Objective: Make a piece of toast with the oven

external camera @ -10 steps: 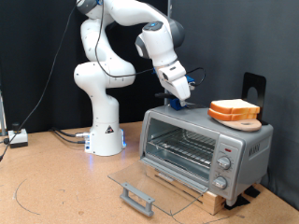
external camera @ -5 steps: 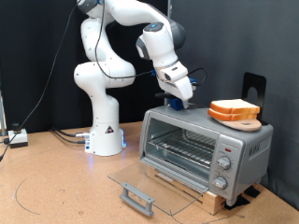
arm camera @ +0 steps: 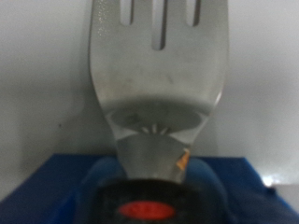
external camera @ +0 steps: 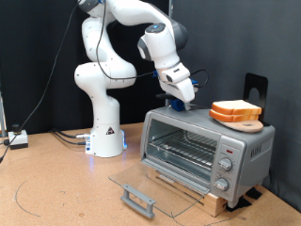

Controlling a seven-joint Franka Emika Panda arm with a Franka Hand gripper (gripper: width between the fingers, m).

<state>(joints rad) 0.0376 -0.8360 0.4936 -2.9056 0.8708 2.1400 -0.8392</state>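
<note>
Your oven [external camera: 202, 149] stands open with an empty rack, the piece of toast [external camera: 235, 110] rests on its roof, and your tool [external camera: 184, 102] is wide open.

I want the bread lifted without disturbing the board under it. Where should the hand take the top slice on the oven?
Grip the top slice of toast by two opposite crust edges, coming straight down from above. It lies flat on another slice on the round board on the oven's roof, so only its edges are free. The hand is beside it, towards the exterior view's left.
</note>
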